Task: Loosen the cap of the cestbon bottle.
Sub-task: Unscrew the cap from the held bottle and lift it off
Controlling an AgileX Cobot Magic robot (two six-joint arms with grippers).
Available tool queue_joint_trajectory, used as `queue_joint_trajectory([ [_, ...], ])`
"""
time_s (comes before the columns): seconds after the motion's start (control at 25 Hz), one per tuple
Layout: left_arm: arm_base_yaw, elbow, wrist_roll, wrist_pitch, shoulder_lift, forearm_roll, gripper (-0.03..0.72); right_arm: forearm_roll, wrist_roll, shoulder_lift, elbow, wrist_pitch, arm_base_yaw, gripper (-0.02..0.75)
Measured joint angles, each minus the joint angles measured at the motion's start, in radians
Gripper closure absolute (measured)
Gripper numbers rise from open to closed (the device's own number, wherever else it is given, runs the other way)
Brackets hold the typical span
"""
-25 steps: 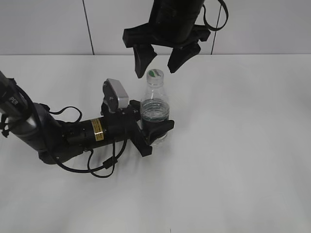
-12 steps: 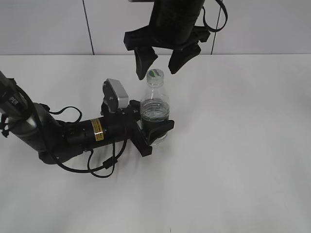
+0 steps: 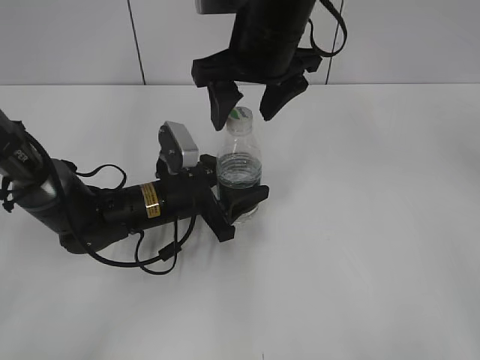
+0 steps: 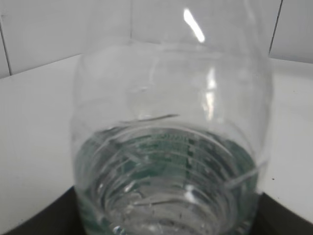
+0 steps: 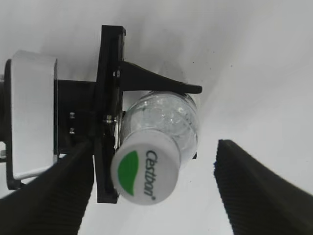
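The clear cestbon bottle (image 3: 239, 166) stands upright on the white table, its lower body partly hidden by jaws. My left gripper (image 3: 238, 204) lies low on the table and is shut on the bottle's lower body; the bottle fills the left wrist view (image 4: 171, 147). The white cap (image 3: 240, 115) with a green mark sits on the neck and shows from above in the right wrist view (image 5: 143, 169). My right gripper (image 3: 253, 101) hangs open from above, one finger on each side of the cap (image 5: 151, 188), not touching it.
The white table (image 3: 375, 225) runs to a tiled wall (image 3: 75, 41) at the back. The left arm's body and cables (image 3: 112, 214) lie across the table's left half. The left wrist camera housing (image 5: 32, 112) sits beside the bottle.
My right gripper has come down a little, so its fingertips now flank the cap. The bottle and left gripper have not moved.
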Motion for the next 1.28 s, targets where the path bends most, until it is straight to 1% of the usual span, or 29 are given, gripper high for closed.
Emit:
queue_joint_trajectory([
  [0.16, 0.000, 0.000, 0.000, 0.000, 0.000, 0.000, 0.284, -0.001, 0.000, 0.001, 0.000, 0.000, 0.000, 0.153],
  [0.28, 0.000, 0.000, 0.000, 0.000, 0.000, 0.000, 0.284, -0.001, -0.001, 0.001, 0.000, 0.000, 0.000, 0.195],
  [0.4, 0.000, 0.000, 0.000, 0.000, 0.000, 0.000, 0.284, -0.001, -0.001, 0.001, 0.000, 0.000, 0.000, 0.276],
  [0.48, 0.000, 0.000, 0.000, 0.001, 0.000, 0.000, 0.284, 0.000, -0.007, 0.001, 0.000, 0.000, 0.000, 0.368],
  [0.52, 0.000, 0.000, 0.000, 0.001, 0.000, 0.000, 0.284, 0.004, -0.016, 0.001, 0.000, 0.000, 0.000, 0.427],
  [0.56, 0.000, -0.001, 0.000, 0.001, 0.000, 0.000, 0.284, 0.006, -0.029, 0.001, 0.000, 0.000, 0.000, 0.443],
  [0.8, 0.000, -0.001, 0.000, 0.001, 0.000, 0.000, 0.284, 0.011, -0.178, 0.001, 0.000, 0.000, 0.000, 0.442],
  [0.92, 0.000, -0.001, 0.000, 0.001, 0.000, 0.001, 0.284, 0.023, -0.331, 0.001, 0.000, 0.000, 0.000, 0.442],
  [1.28, 0.000, -0.001, 0.003, 0.000, 0.000, 0.004, 0.284, 0.049, -0.965, 0.001, -0.001, 0.000, 0.000, 0.442],
])
